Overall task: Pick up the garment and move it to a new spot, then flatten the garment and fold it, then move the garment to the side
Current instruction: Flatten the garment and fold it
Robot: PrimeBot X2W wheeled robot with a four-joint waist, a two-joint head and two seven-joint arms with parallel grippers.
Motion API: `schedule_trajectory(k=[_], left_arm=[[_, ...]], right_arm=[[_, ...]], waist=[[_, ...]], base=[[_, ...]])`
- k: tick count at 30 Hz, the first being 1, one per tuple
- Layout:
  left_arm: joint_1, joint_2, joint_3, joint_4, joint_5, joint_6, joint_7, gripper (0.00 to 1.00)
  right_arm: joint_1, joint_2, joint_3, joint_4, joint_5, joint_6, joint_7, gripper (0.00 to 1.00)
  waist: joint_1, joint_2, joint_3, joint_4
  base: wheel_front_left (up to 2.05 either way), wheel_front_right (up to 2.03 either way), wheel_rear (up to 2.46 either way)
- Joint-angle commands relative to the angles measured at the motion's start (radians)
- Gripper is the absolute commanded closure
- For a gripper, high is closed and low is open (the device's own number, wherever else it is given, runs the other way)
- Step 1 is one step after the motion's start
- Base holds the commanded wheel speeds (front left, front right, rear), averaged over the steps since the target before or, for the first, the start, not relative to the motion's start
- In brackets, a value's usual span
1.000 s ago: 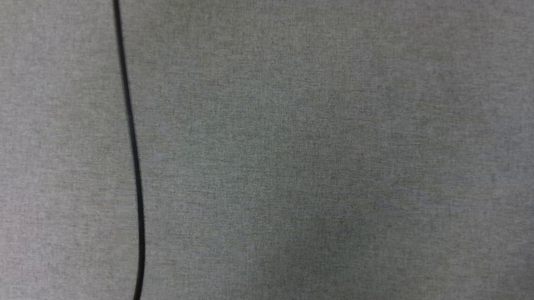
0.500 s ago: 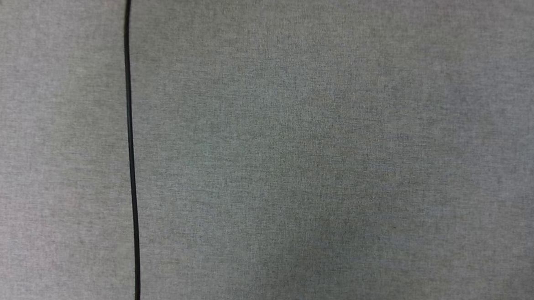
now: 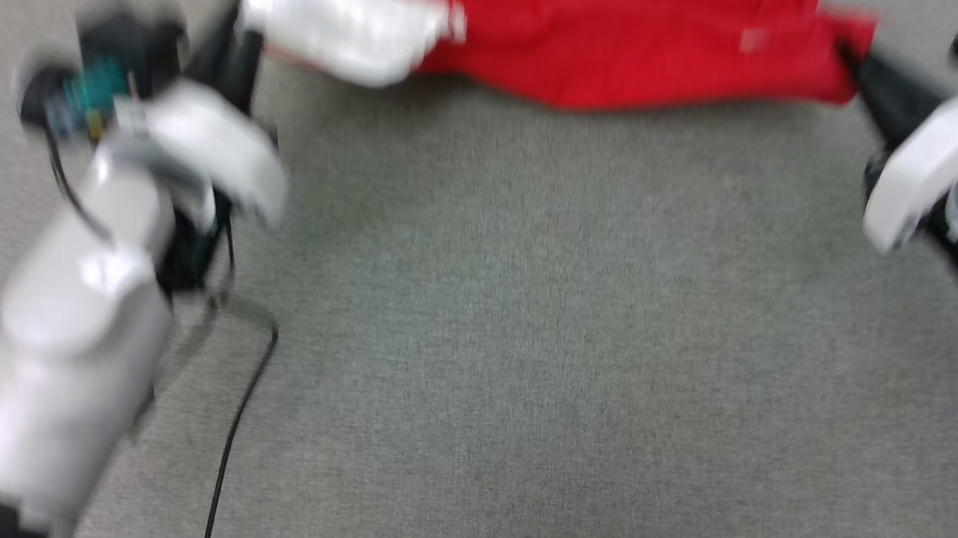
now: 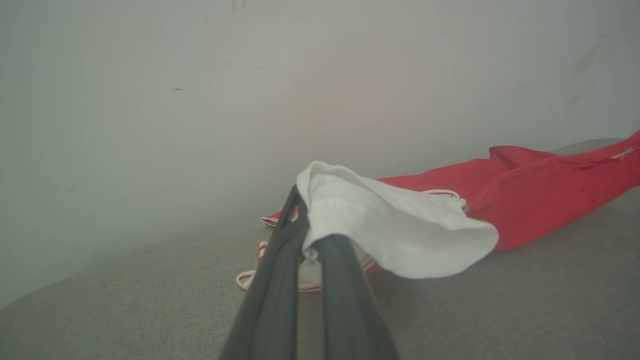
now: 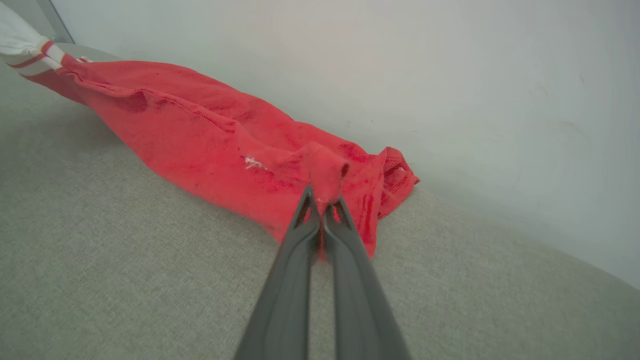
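Note:
The garment (image 3: 638, 48) is a red shirt stretched across the far part of the grey surface in the blurred head view. My left gripper (image 3: 244, 31) is shut on its white sleeve (image 3: 344, 20). In the left wrist view, the left gripper (image 4: 302, 215) pinches that white sleeve (image 4: 400, 230), which drapes over the fingers, and the garment's red body (image 4: 540, 200) trails off to the right. My right gripper (image 3: 855, 63) is shut on the red corner at the right end. The right wrist view has the right gripper (image 5: 322, 197) clamped on a raised fold of the garment (image 5: 210, 135).
A thin black cable (image 3: 233, 428) runs across the grey fabric surface (image 3: 524, 345) at the lower left, beside my pale left forearm (image 3: 73, 346). A pale wall (image 5: 400, 60) rises right behind the garment.
The head camera has moved. Earlier it showed only the grey surface and the black cable; now the garment and both arms are in its picture.

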Motion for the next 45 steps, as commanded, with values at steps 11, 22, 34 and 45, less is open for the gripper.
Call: schedule_trajectory(k=[11,22,34,45], left_arm=[[0.541,0.063,-0.005,-0.259,-0.109,0.111,0.023,1.0],[0.89,0.098,-0.043,-0.42,-0.211,0.177,0.094,1.0],[1.094,0.144,-0.077,-0.521,-0.301,0.192,0.177,1.0],[1.076,0.154,-0.092,-0.543,-0.286,0.184,0.181,1.0]], right_arm=[[0.332,-0.106,0.061,-0.115,0.086,-0.001,-0.011,1.0],[0.653,-0.179,0.032,-0.22,0.138,-0.001,0.006,1.0],[0.958,-0.252,-0.114,-0.361,0.132,-0.001,0.054,1.0],[1.135,-0.228,-0.312,-0.492,0.086,-0.001,0.159,1.0]], waist=[[0.0001,0.0,-0.225,0.022],[0.0001,0.0,-0.379,0.041],[0.0001,0.0,-0.415,0.046],[0.0001,0.0,-0.415,0.046]], base=[[0.0,0.0,0.0],[0.0,0.0,0.0],[0.0,0.0,0.0],[0.0,0.0,0.0]])
